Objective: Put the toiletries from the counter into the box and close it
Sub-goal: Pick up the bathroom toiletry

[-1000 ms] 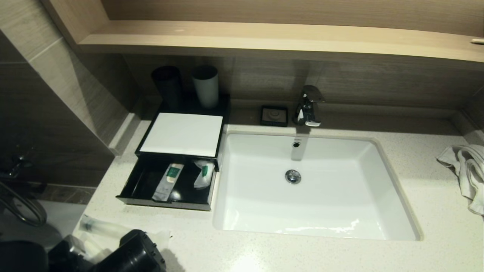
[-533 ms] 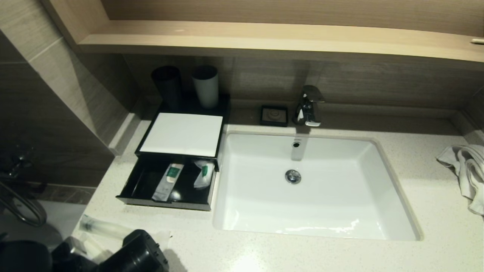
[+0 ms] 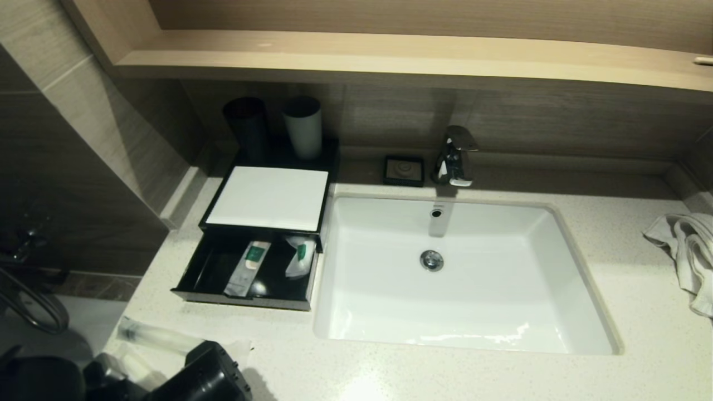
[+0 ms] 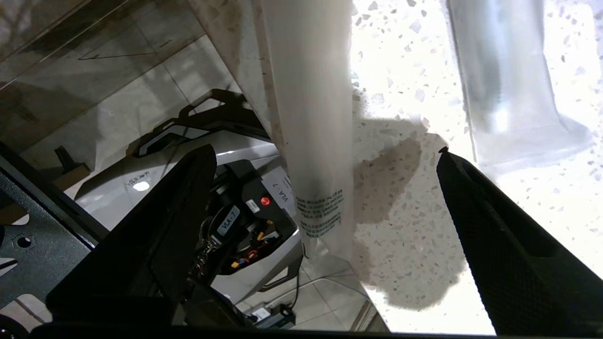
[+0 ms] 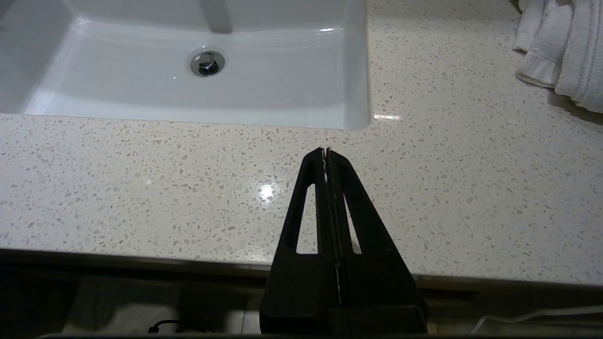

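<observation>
The black box with a white top stands left of the basin, its drawer pulled out. Two green-labelled toiletries lie in the drawer. On the counter near its front left corner lies a long slim packet. My left gripper is open wide there. One slim packet overhanging the counter edge lies between its fingers, untouched, and a second packet lies beyond the other finger. My right gripper is shut and empty over the counter's front edge.
A black cup and a grey cup stand on the back of the box. A soap dish and tap sit behind the basin. A towel lies far right. A wooden shelf overhangs the back.
My left gripper has opened wider and its wrist has shifted slightly right and nearer at the counter's front left corner. Nothing else has moved.
</observation>
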Controlling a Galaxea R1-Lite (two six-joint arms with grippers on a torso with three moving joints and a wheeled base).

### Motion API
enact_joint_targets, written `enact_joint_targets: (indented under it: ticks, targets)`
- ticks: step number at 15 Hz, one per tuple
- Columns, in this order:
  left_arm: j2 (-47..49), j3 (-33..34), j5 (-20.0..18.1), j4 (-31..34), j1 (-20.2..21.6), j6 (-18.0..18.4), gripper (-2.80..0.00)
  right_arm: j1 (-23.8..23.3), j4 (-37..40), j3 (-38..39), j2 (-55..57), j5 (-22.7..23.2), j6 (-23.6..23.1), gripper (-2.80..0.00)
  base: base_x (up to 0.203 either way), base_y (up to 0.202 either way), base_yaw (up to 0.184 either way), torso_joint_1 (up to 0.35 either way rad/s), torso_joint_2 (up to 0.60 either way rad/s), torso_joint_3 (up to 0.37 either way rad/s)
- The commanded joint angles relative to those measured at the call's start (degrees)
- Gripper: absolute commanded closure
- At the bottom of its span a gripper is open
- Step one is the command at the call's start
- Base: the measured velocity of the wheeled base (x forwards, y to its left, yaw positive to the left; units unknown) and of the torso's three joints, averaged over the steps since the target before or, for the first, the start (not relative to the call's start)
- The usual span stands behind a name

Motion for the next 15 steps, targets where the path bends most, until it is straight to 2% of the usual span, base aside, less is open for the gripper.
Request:
enact_joint_targets:
  ticks: [1,5,11,15]
  targets:
    - [1.02,0.2,0.35,0.14,-0.03,-1.15,-2.8,0.0,0.0,0.01,0.0,0.01,-0.04,0.0,0.0,0.0,0.0,0.0,0.0,0.0]
    - [0.85,0.23,0.18,0.05,-0.08,-1.25,-2.8,-0.07,0.0,0.01,0.0,0.01,-0.04,0.0,0.0,0.0,0.0,0.0,0.0,0.0]
    - [0.43,-0.1,0.44,0.05,-0.08,-3.93,-2.8,-0.02,0.0,0.01,0.0,0.01,-0.04,0.0,0.0,0.0,0.0,0.0,0.0,0.0]
    - [-0.24,0.58,0.53,-1.6,-0.08,-4.26,-2.8,0.0,0.0,0.01,0.0,0.01,-0.04,0.0,0.0,0.0,0.0,0.0,0.0,0.0]
